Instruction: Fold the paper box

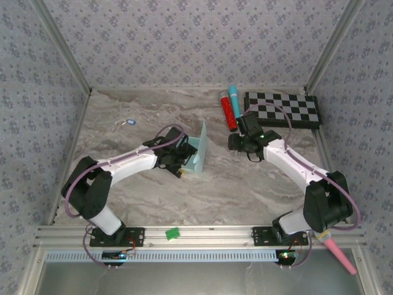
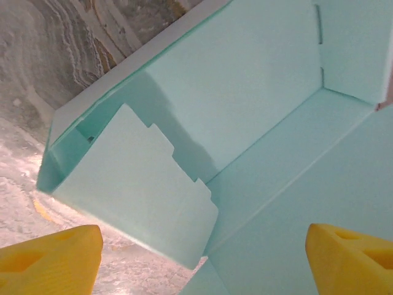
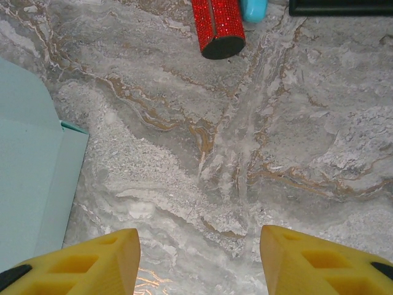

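We find the pale mint-blue thin-card paper box (image 1: 198,150) half-folded at centre frame, one panel upright. Our left gripper (image 2: 199,264) gapes wide just beside it, holding nothing. Our right gripper (image 3: 199,258) hovers open nearby, probably to brace.

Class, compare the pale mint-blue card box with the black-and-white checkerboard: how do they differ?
The pale mint-blue card box is plain; the black-and-white checkerboard is patterned in squares. The box stands partly folded, a flap upright; the checkerboard lies flat. Both rest on the marbled table.
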`<action>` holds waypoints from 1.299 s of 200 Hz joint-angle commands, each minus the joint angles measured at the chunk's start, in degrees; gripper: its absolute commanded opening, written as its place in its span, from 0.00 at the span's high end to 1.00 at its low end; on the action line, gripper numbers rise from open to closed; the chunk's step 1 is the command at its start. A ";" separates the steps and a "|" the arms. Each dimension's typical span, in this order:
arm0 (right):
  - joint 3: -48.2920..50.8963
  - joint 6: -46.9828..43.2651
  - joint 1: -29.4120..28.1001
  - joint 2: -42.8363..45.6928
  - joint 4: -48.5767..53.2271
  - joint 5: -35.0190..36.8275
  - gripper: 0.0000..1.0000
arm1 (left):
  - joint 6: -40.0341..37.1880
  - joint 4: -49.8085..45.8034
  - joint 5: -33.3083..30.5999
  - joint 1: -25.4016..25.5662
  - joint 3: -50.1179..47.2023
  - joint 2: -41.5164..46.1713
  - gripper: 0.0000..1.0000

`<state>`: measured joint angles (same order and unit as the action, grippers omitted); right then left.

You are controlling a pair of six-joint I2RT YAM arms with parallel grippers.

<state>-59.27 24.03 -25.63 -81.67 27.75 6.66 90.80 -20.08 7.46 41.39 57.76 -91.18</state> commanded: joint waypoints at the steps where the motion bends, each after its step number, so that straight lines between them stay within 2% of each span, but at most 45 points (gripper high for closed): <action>1: 1.11 1.40 0.42 -0.76 -0.94 -1.45 0.44 | -8.39 -7.87 -3.68 0.28 2.22 2.94 0.14; 52: 2.20 1.74 0.50 -3.55 -4.45 -5.84 0.45 | -21.72 -17.60 -14.49 -0.25 6.35 8.17 0.14; 69: 2.61 2.45 0.33 -4.83 -5.71 -7.48 0.46 | -28.47 -20.11 -17.23 -2.11 7.08 8.40 0.18; 86: 3.27 3.97 -0.10 -6.13 -7.60 -8.91 0.47 | -37.19 -19.94 -16.68 -5.18 7.19 7.35 0.27; 95: 3.61 4.71 -0.44 -6.95 -8.66 -9.80 0.48 | -41.73 -19.21 -15.48 -7.01 6.85 6.32 0.38; 106: 3.59 5.33 -1.09 -8.29 -9.61 -10.35 0.49 | -44.71 -19.21 -15.01 -8.84 6.44 4.89 0.46; 115: 3.39 5.67 -1.62 -9.44 -10.14 -10.80 0.51 | -48.10 -15.06 -13.46 -9.87 5.50 3.84 0.51; 125: 2.90 5.85 -2.25 -10.88 -10.80 -11.51 0.54 | -50.15 -13.72 -12.22 -10.80 5.35 2.17 0.62; 143: 2.00 6.32 -3.34 -13.47 -11.85 -12.40 0.64 | -51.88 -13.86 -12.36 -11.77 6.48 -1.87 0.86; 160: 1.27 6.96 -4.15 -15.42 -13.01 -12.88 0.74 | -53.22 -13.29 -10.81 -12.78 7.52 -5.22 0.97; 182: 0.27 7.58 -4.43 -18.30 -15.10 -14.36 0.82 | -54.37 -11.73 -7.40 -12.94 8.55 -8.29 1.00; 201: -0.93 7.08 -4.35 -21.15 -17.83 -17.54 0.85 | -54.59 -9.08 -3.20 -12.96 7.88 -9.08 1.00; 225: -3.92 6.44 -4.13 -24.61 -18.32 -19.29 0.85 | -54.46 -7.30 0.90 -12.40 6.87 -9.63 1.00; 260: -8.52 5.14 -3.18 -29.75 -18.96 -23.91 0.85 | -52.79 -6.11 2.99 -10.37 4.80 -8.59 1.00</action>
<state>-64.40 30.46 -29.63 -108.36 9.89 -12.78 37.98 -27.68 6.55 29.67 63.64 -100.42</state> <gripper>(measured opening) 0.153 0.054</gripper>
